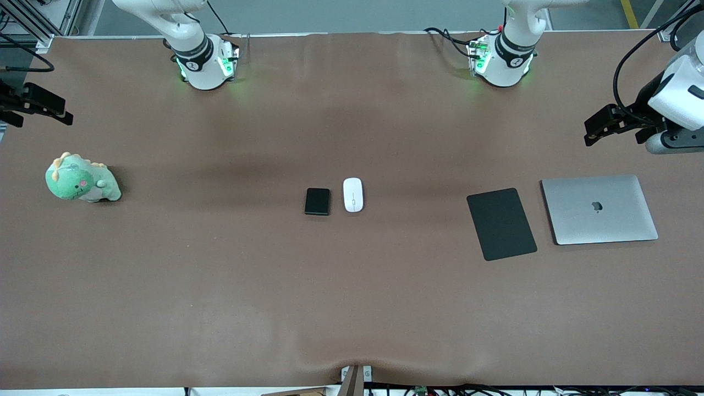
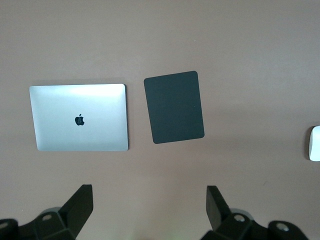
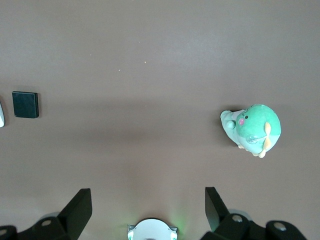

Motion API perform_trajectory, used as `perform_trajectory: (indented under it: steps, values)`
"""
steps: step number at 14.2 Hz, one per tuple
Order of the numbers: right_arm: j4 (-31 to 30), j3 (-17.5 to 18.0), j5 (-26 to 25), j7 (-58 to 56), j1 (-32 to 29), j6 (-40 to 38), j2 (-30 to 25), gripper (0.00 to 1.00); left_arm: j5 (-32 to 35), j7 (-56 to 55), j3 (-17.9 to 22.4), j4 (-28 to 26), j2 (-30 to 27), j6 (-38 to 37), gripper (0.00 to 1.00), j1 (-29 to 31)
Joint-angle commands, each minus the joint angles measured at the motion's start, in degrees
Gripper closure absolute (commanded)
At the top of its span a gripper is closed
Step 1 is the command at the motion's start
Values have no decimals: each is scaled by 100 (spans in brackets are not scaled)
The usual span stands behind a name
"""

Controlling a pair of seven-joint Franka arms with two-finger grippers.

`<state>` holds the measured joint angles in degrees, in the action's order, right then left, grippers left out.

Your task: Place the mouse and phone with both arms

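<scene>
— What do you have on the table from where you sit?

— I see the mouse (image 1: 352, 194) and the phone (image 1: 317, 201) lying side by side near the middle of the brown table (image 1: 220, 286), close together but not touching. The phone is toward the right arm's end, the mouse toward the left arm's end. Both lie flat, nothing on them.

— And the arms?

— Both wait high, out at the ends of the table. The left gripper (image 2: 150, 207) hangs over the table at the left arm's end, its fingers (image 2: 79, 206) spread wide and holding nothing. Through its wrist camera I look straight down on a closed silver laptop (image 2: 79, 117) and a black mouse pad (image 2: 174, 107) just beside it, with a sliver of the mouse at the edge of the picture.

— The right one?

— The right gripper (image 3: 148, 207) is up over the right arm's end of the table, its fingers (image 3: 77, 209) also wide apart and empty. Its wrist camera shows the phone and a green plush dinosaur (image 3: 251, 128) well apart from each other.

— Where is the pad relative to the mouse?

— In the front view the pad lies toward the left arm's end from the mouse, well apart, and slightly nearer the camera. The laptop sits beside the pad, closer to the table's end. The dinosaur stands alone at the right arm's end.
</scene>
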<state>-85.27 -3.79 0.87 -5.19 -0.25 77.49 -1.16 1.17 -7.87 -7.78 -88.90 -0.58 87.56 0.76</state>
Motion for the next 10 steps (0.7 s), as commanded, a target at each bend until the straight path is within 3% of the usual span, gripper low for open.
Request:
perform_trajectory:
  steps: [1, 7, 10]
  values:
    - [-34, 27, 1, -61, -45, -24, -33, 0, -3, 5, -39, 31, 76, 50, 0, -24]
    - [-34, 27, 1, -61, -45, -24, -33, 0, 15, -117, -328, 22, 506, 322, 0, -287]
    - [-34, 27, 1, -61, -45, -24, -33, 0, 85, -898, -557, 22, 831, 560, 0, -602]
